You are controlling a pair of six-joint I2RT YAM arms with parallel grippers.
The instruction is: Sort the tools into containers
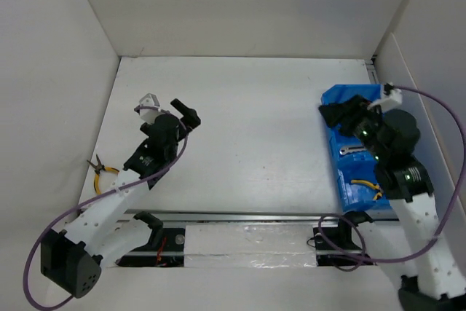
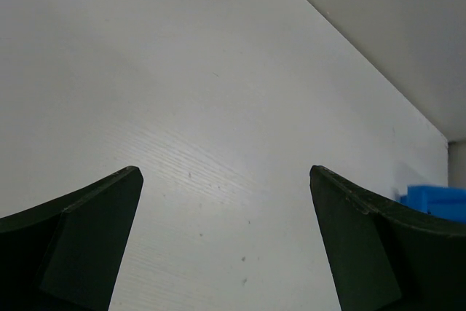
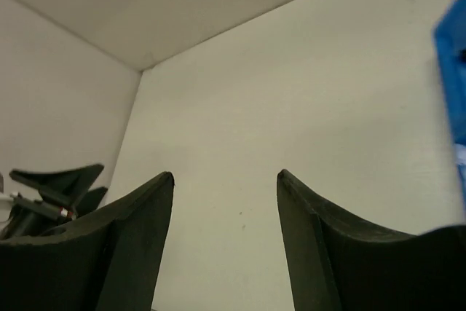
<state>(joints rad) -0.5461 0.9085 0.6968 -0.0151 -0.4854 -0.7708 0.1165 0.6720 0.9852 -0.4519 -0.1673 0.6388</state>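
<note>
Yellow-handled pliers point(image 1: 104, 168) lie on the table at the left, beside my left arm and behind its gripper. My left gripper point(image 1: 188, 113) point(image 2: 226, 172) hangs over bare tabletop, jaws wide open and empty. The blue bin point(image 1: 357, 158) point(image 2: 437, 198) point(image 3: 455, 56) stands at the right. Inside it lie a grey utility knife point(image 1: 354, 150) and another pair of yellow-handled pliers point(image 1: 365, 183). My right gripper point(image 1: 329, 114) point(image 3: 226, 174) hovers at the bin's far left corner, pointing left across the table. It is open with nothing between its fingers. My right arm hides part of the bin.
White walls enclose the table on the left, back and right. A metal rail point(image 1: 247, 216) runs along the near edge between the arm bases. The left arm point(image 3: 54, 191) shows at the far left of the right wrist view.
</note>
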